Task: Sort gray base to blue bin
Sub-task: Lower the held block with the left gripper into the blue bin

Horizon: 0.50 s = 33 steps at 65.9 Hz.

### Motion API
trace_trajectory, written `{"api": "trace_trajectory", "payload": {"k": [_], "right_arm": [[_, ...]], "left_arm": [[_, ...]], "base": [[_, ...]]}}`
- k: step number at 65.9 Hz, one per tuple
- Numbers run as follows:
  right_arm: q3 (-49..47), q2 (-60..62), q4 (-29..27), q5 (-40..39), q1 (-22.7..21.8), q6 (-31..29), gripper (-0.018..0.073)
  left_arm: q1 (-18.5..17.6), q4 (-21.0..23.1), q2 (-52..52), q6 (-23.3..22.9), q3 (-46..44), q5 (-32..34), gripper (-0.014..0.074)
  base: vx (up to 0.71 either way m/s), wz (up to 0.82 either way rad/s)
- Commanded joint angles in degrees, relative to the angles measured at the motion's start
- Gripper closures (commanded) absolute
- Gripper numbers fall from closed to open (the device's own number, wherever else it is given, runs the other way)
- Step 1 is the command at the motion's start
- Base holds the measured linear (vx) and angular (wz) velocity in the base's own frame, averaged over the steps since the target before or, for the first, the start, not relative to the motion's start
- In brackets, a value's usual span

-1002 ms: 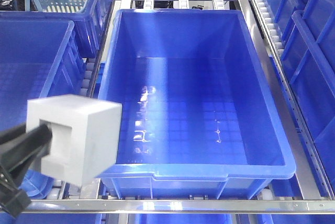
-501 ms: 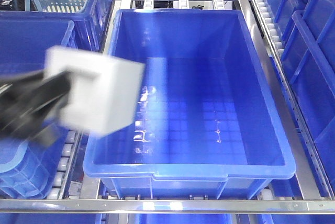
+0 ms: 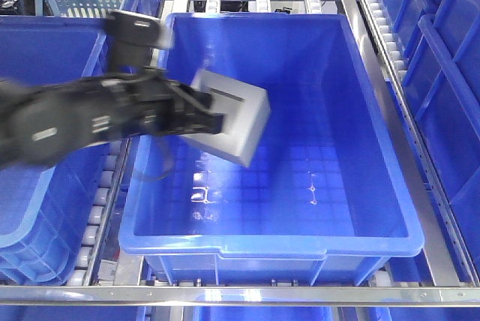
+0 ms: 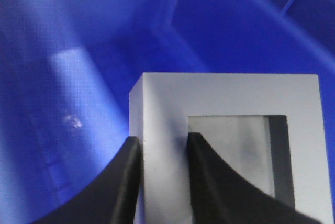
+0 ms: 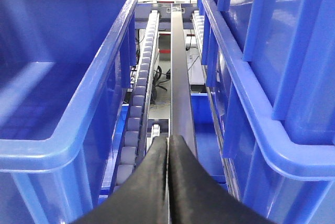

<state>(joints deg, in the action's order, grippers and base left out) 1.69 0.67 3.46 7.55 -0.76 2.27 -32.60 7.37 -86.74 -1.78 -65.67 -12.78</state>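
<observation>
The left gripper [image 4: 162, 177] pinches one wall of the gray base [image 3: 231, 126], one finger outside and one in its square recess, holding the tilted block in the air over the left half of the blue bin [image 3: 386, 148], clear of the grid floor. The right gripper [image 5: 168, 182] (fingertips pressed together on nothing) idles low between neighbouring totes. A release from this height and tilt risks the block tumbling and bouncing off the near wall, and the thin single-wall pinch could let it pivot early.
</observation>
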Motion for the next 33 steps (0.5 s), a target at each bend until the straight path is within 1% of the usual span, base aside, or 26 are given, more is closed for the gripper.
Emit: {"api": "trace_trajectory", "payload": {"k": [1,12,25,33], "right_arm": [[0.9,0.7,0.3,-4.2,-0.2,-0.4,0.0568],[0.9,0.7,0.3,-4.2,-0.2,-0.4,0.0568],[0.9,0.7,0.3,-4.2,-0.2,-0.4,0.0568],[0.9,0.7,0.3,-4.2,-0.2,-0.4,0.0568]], "left_arm": [[-0.2,0.5,-2.7,-0.2,-6.2,2.9,0.0570],[-0.2,0.7,-10.8,-0.1,-12.5,-1.5,0.0559],[-0.2,0.8,-17.0,-0.1,-16.7,-4.0,0.0533],[-0.2,0.8,-19.3,-0.1,-17.8,-5.2,0.0510]], "base": [[0.00,0.00],[0.00,0.00],[0.00,0.00],[0.00,0.00]]}}
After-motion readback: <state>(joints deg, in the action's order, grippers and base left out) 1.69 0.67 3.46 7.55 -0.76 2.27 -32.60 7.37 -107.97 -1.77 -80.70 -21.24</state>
